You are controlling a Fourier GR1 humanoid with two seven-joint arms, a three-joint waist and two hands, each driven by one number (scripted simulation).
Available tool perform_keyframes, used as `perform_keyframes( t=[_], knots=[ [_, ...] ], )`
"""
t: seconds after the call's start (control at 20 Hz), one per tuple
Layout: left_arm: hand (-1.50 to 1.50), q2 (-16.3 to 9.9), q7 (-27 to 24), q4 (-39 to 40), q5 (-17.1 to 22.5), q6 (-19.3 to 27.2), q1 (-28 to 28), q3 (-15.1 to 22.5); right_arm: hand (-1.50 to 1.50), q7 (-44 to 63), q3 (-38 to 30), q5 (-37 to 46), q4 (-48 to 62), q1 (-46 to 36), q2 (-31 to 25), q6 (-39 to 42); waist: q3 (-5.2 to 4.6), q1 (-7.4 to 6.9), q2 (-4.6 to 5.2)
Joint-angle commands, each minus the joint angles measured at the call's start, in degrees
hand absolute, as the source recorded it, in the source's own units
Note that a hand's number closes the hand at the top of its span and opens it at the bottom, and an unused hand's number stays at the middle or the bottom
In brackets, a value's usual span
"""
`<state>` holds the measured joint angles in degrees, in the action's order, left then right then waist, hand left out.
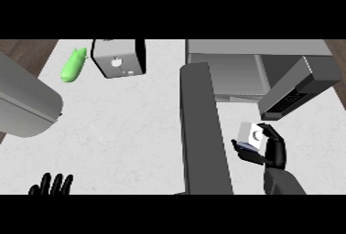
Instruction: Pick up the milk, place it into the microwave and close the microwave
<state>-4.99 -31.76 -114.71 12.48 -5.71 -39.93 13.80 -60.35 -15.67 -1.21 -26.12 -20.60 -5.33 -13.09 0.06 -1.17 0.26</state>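
A small white milk carton [251, 135] with a blue side is held on the right of the counter, where my right hand [269, 150] is shut on it, fingers curled round its right side and thumb at its lower left. The microwave [229, 68] stands at the back right with its cavity facing me. Its open door [297, 87] swings out toward me, just left of the carton. My left hand [52, 185] rests open at the lower left edge, fingers up.
The microwave door, a tall grey panel [202, 132], runs down the middle of the counter, just left of the carton. A green cucumber-like vegetable [72, 65] and a grey toaster [120, 57] lie at the back left. A large grey rounded object [24, 100] fills the left edge.
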Motion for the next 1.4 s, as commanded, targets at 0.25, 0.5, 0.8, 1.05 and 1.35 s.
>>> perform_keyframes(
  t=[0.25, 0.5, 0.8, 1.05, 1.35],
  knots=[
    [-1.5, -1.4, 2.6, -0.7, 2.9, -0.6, 1.6, -2.3, 1.5, -4.2, -1.1, -0.5, 7.4, -9.3, -1.8, 6.6, 0.05, -0.01, 0.09],
    [-1.5, -1.7, -1.2, -2.8, 2.0, -2.3, -4.4, 0.4, 1.5, -7.7, -1.6, -0.7, 7.2, -7.0, -3.3, 7.3, 0.03, 0.03, -0.09],
    [-1.5, -2.4, 0.6, -1.0, 3.8, -2.2, -0.6, -2.7, 1.5, -3.7, 1.6, -0.6, -3.0, -1.9, -0.2, 5.9, -0.07, 1.09, -0.37],
    [-1.5, -2.0, -4.7, 0.3, -0.2, -4.0, -5.4, 1.7, 1.5, 8.6, 6.7, 0.4, -21.9, 6.5, 0.6, 4.1, -0.16, 1.67, -0.73],
    [-1.5, -2.1, -0.3, -3.6, 1.8, -1.5, -5.2, 0.4, 1.5, 15.8, 12.1, -0.9, -41.6, 20.6, -0.2, 10.9, -0.14, 1.77, -0.62]
  ],
)
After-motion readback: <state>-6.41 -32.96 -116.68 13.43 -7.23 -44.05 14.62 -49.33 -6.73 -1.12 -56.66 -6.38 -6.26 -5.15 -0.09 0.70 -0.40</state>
